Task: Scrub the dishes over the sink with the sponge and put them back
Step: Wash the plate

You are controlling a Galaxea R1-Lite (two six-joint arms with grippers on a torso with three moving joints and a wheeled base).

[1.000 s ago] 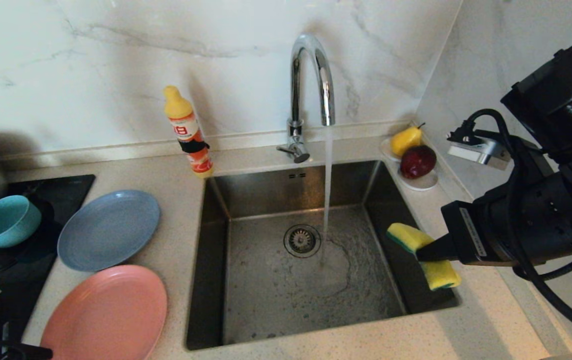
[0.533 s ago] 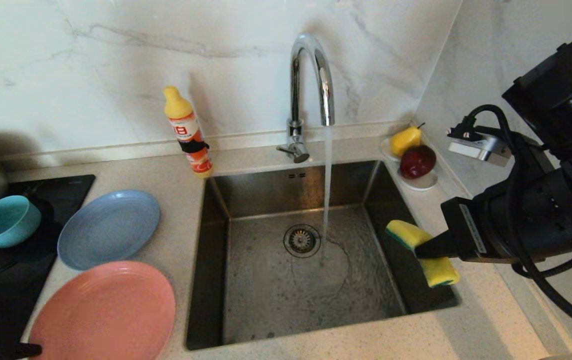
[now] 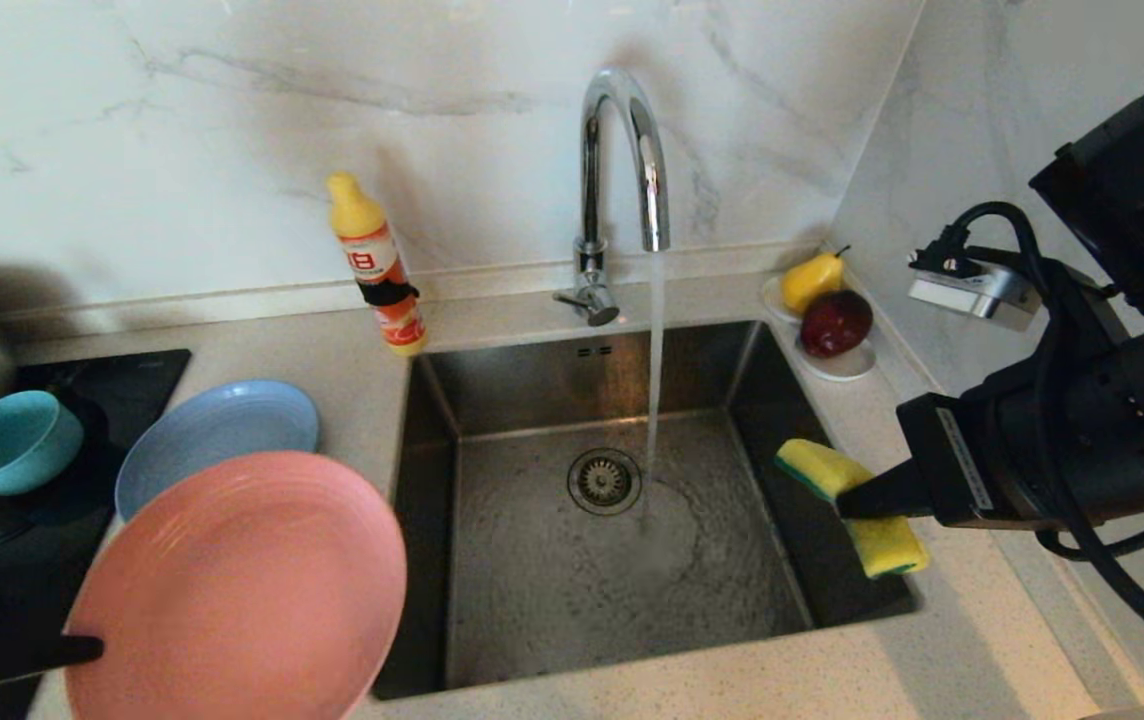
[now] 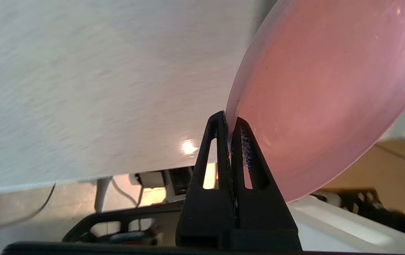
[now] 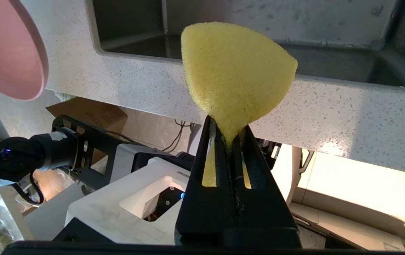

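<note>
Salmon-pink round plastic plate [image 3: 237, 585] hangs lifted at the counter's near-left, its rim pinched between the shut jaws of the left gripper [image 4: 230, 124] — a thin edge hold, so a swing toward the square stainless-steel sink [image 3: 532, 385] could make it pivot or slip. Across the basin, the right gripper [image 5: 228, 136] clamps the bent yellow foam sponge [image 3: 850, 505] over the right rim. Farther back — a grey-blue plate [image 3: 232, 425], a teal bowl [image 3: 10, 440], and water running from the chrome tap [image 3: 622, 150].
</note>
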